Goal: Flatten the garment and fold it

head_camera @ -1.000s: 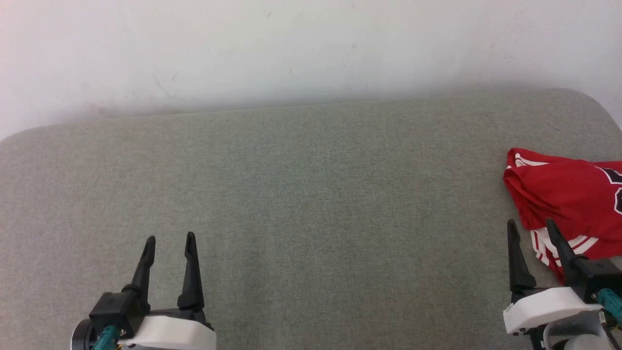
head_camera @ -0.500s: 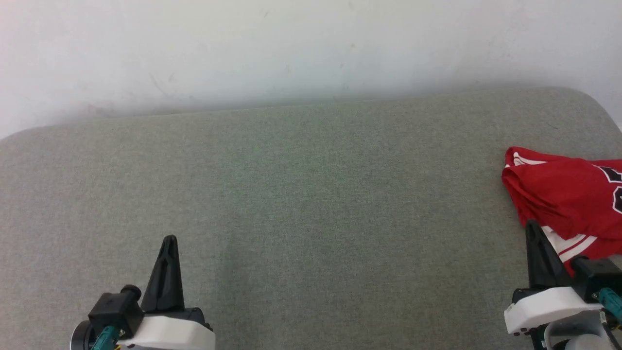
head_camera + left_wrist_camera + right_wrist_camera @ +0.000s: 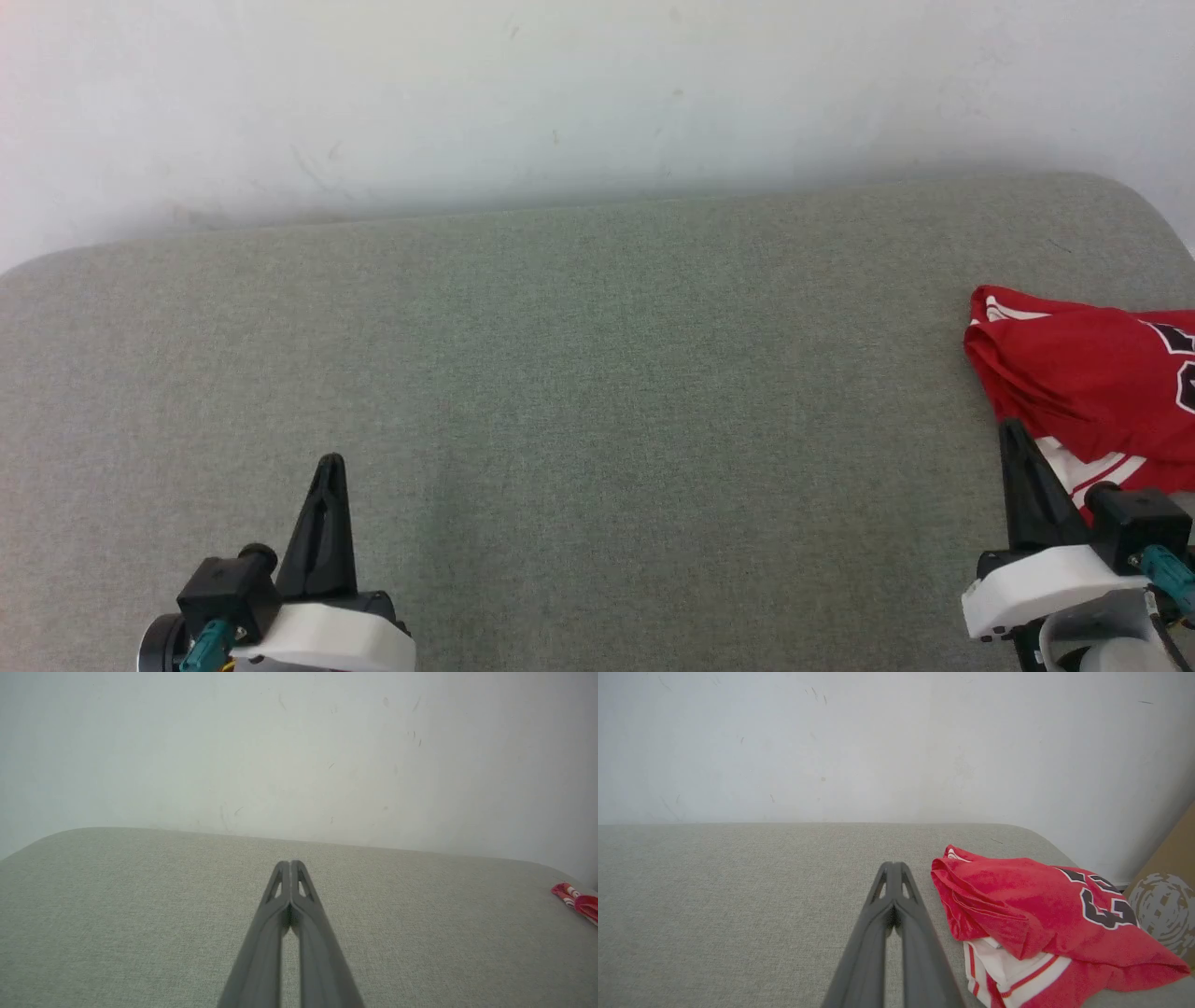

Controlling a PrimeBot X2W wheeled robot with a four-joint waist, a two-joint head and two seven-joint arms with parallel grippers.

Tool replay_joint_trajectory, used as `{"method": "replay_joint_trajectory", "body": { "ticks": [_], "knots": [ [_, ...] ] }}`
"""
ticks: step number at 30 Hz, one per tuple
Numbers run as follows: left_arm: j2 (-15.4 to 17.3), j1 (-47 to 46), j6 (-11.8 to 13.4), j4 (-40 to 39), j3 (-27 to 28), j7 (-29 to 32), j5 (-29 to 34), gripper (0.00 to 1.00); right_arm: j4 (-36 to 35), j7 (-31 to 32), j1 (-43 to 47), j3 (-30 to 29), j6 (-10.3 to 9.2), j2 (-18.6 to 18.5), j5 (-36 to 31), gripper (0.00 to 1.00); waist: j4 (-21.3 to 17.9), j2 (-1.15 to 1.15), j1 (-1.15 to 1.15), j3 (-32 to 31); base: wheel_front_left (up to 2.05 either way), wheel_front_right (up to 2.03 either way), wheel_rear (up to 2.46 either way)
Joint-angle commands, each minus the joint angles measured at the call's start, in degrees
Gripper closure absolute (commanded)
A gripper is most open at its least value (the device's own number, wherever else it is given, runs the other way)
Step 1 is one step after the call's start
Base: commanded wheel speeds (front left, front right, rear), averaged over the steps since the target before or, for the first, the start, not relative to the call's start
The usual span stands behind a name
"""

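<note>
The garment (image 3: 1088,378) is lying bunched at the right end of the grey cushion (image 3: 579,373), just beside my right gripper (image 3: 1008,431). It and the left gripper (image 3: 329,462) are clenching empty, so I'm judging both need parting, then pinching 2 separate edges.

Red shirt on grey-green cloth, on my screens.
I read the garment (image 3: 1017,900) as bright red, its lettering (image 3: 1104,905) black with a white outline, and its trim (image 3: 1027,975) white crossed by thin red stripes. The padded surface (image 3: 597,373) is a plain, pale grey-green weave, and the wall (image 3: 597,84) is off-white with a few faint dark scuffs. The left gripper (image 3: 329,462) and right gripper (image 3: 1006,431) look black at the fingers, with white housings and a teal plug each. The cardboard box (image 3: 1174,858) is tan with a pale swirl print.
</note>
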Motion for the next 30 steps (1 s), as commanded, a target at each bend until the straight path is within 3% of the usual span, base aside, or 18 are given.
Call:
{"method": "replay_joint_trajectory", "body": {
  "ticks": [1,30],
  "knots": [
    [-0.2,-0.6,-0.1,-0.1,0.1,0.4,1.1,1.00,-0.5,0.3,0.1,0.3,-0.02,0.0,-0.2,1.00,0.0,0.00,0.00,0.0,0.00,0.00,0.00],
    [-0.5,-1.7,-0.4,-0.3,0.3,3.8,4.0,1.00,-3.2,3.6,0.3,2.3,-0.04,0.1,-0.6,1.00,0.2,0.00,0.00,-0.9,0.00,0.00,0.00]
  ]
}}
